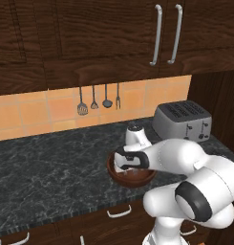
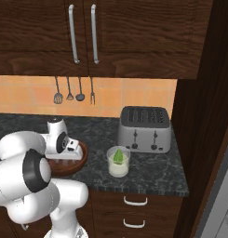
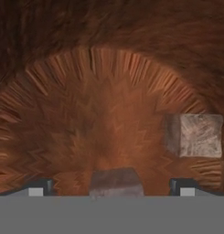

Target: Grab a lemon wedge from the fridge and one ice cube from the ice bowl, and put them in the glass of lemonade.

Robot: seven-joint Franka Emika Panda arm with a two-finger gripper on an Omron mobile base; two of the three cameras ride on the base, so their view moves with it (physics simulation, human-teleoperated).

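Observation:
My gripper (image 3: 111,187) reaches down inside the reddish-brown ice bowl (image 1: 113,173) on the dark counter, jaws wide open and holding nothing. In the hand view one pale ice cube (image 3: 115,181) lies on the bowl's floor between my fingertips (image 3: 38,187). A second cube (image 3: 200,135) rests further off to the right. The hand (image 2: 64,148) hides the bowl's inside (image 2: 82,160) in the base views. To the right of the bowl stands the glass of lemonade (image 2: 118,168), and a yellow-green lemon wedge (image 2: 118,155) sits in it. A strip of the light-grey fridge (image 2: 223,209) shows at the far right.
A silver toaster (image 2: 144,128) stands behind the glass against the tiled wall. Kitchen utensils (image 1: 97,99) hang on the wall above the counter, under dark wooden cabinets (image 1: 113,33). A tall dark panel (image 2: 199,116) closes the counter's right end.

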